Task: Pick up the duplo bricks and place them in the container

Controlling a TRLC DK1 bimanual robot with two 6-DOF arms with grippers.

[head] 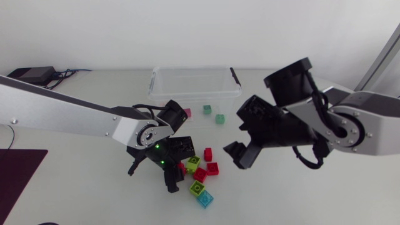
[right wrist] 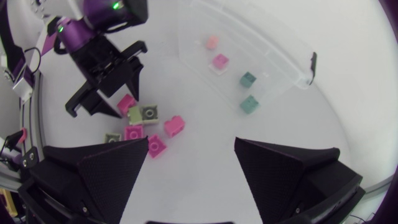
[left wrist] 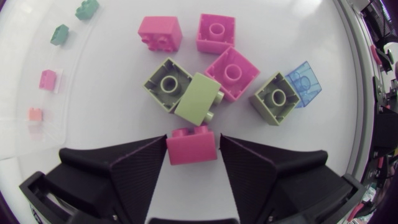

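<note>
**Left gripper closing on one brick at the edge of the loose pile**

The left gripper [left wrist: 193, 140] is low over the table [head: 294, 203], clenched around a red brick [left wrist: 193, 146]: each finger appears to meet one of two opposite flat sides. The brick lies on its side with its studs pointing ahead towards the pile. That leaves plain faces for the fingers, which likely explains the grip across them. It is the pile's nearest member to the gripper and touches only a lime-green brick [left wrist: 199, 99] lying on its side just ahead. This probably makes it the easiest to lift without dragging neighbours.

The rest of the loose bricks [head: 201, 178] sit together near the middle of the table, on the near side of the container. They are red, lime-green and one translucent blue brick [left wrist: 303, 83]. Several lie hollow side up.

The clear container [head: 187, 95] stands at the middle of the table's far edge and is open on top. Four small bricks [right wrist: 235, 73] already rest on its floor, so the task is judged partly done.

The right gripper [right wrist: 191, 149] hangs above the table to the right of pile and container. Its fingers are spread wide and hold nothing, and it stays clear of the left arm's working space.
</note>
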